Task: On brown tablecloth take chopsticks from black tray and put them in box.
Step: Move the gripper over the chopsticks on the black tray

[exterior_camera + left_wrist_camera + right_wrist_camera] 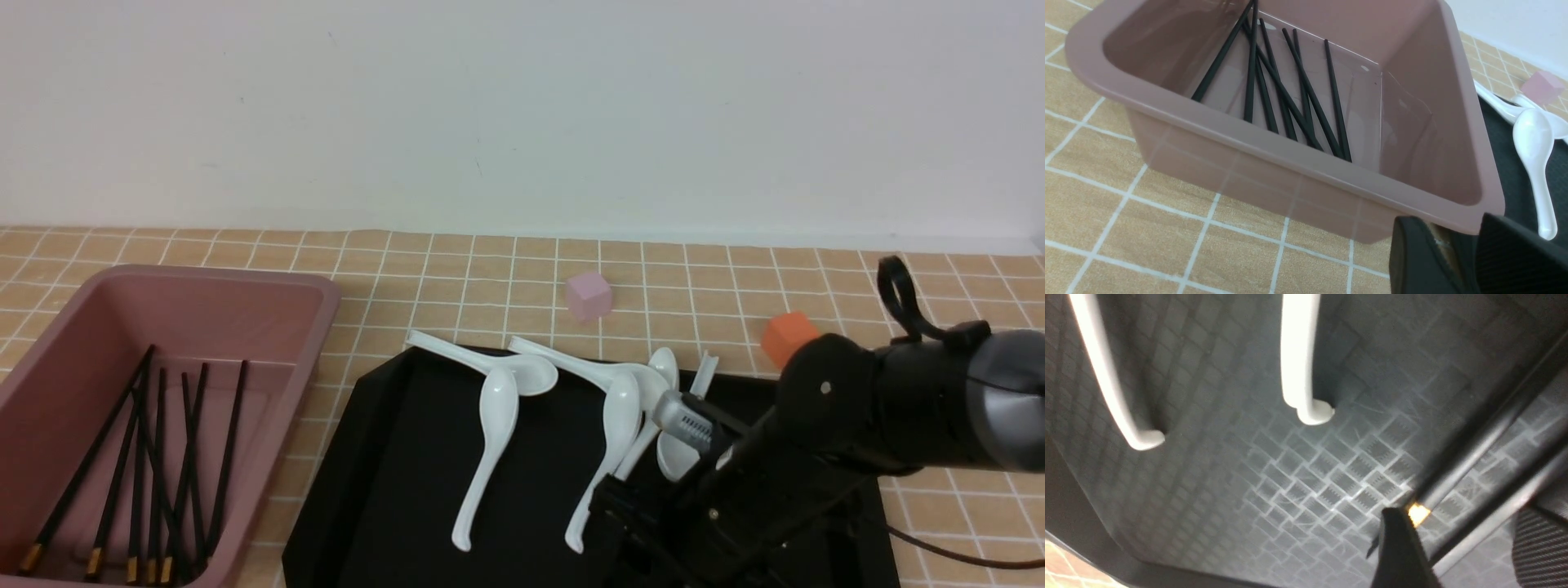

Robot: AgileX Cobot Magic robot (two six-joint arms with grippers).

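Observation:
The pink box (269, 287) stands on the brown tablecloth (457, 269) at the left and holds several black chopsticks (155, 457); they also show in the left wrist view (1290, 90). The black tray (408, 474) lies in the middle. In the right wrist view two more chopsticks (1478, 455), one with a gold band, lie on the tray floor (1306, 486). My right gripper (1470, 547) is open low over the tray, with these chopsticks between its fingers (1400, 551). My left gripper (1457, 253) is open and empty beside the box's near corner (1474, 220).
Several white soup spoons (490, 425) lie across the tray's far half, their handle ends near my right gripper (1310, 412). A small pink cube (589, 296) and an orange cube (788, 336) sit on the cloth behind the tray. My right arm (857, 408) covers the tray's right side.

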